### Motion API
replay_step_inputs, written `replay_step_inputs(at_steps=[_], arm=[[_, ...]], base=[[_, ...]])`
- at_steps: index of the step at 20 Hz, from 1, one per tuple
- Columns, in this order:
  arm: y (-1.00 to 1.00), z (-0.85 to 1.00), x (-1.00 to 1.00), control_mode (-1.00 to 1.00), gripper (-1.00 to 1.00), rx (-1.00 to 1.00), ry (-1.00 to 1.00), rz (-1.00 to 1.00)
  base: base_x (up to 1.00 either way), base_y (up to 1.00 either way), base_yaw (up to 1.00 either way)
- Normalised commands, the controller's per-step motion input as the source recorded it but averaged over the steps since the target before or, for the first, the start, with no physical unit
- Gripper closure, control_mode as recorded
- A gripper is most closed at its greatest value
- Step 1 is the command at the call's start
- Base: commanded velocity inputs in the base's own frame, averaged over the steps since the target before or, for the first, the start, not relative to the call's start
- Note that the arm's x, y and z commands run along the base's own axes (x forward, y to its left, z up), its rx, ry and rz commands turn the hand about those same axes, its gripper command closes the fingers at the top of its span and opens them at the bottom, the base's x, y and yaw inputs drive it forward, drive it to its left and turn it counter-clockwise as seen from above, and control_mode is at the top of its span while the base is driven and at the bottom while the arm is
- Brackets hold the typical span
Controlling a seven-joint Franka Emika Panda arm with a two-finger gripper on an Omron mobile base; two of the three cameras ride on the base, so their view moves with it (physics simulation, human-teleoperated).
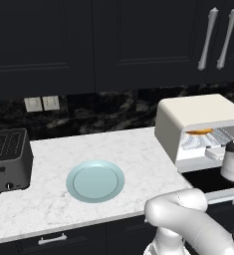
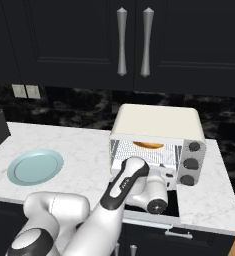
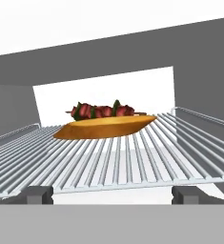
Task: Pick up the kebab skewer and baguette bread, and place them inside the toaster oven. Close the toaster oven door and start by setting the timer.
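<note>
Baguette bread (image 3: 106,126) (kebab skewer (image 3: 103,110) behind) on rack

Kebab skewer (image 3: 103,111) partly hidden behind baguette bread (image 3: 106,127) (lower edge).

Baguette bread (image 3: 106,126) lying on wire rack (image 3: 132,162) inside toaster oven (image 2: 156,125), kebab skewer (image 3: 103,111) just behind it; plate (image 1: 95,181) near counter (image 1: 128,149) front edge, between slot toaster (image 1: 9,159) and oven.

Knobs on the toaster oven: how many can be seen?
3, in a column on the right side of the oven front: top knob, middle knob, bottom knob. The arm covers part of the front, so more may be hidden.
</note>
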Motion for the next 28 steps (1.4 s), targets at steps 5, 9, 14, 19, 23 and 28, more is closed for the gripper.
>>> replay_step_inputs(at_steps=[5, 9, 14, 19, 23, 28], arm=[[0.06, 0.01, 0.21, -1.00, -1.00, 0.00, 0.00, 0.00], [0.06, 0.01, 0.19, -1.00, -1.00, 0.00, 0.00, 0.00], [0.04, 0.00, 0.16, -1.00, -1.00, 0.00, 0.00, 0.00], [0.04, 0.00, 0.15, -1.00, -1.00, 0.00, 0.00, 0.00], [0.01, 0.01, 0.01, -1.00, -1.00, 0.00, 0.00, 0.00], [0.00, 0.00, -0.37, -1.00, -1.00, 0.00, 0.00, 0.00]], base=[[0.00, 0.00, 0.00], [0.00, 0.00, 0.00], [0.00, 0.00, 0.00], [0.00, 0.00, 0.00], [0.00, 0.00, 0.00], [0.00, 0.00, 0.00]])
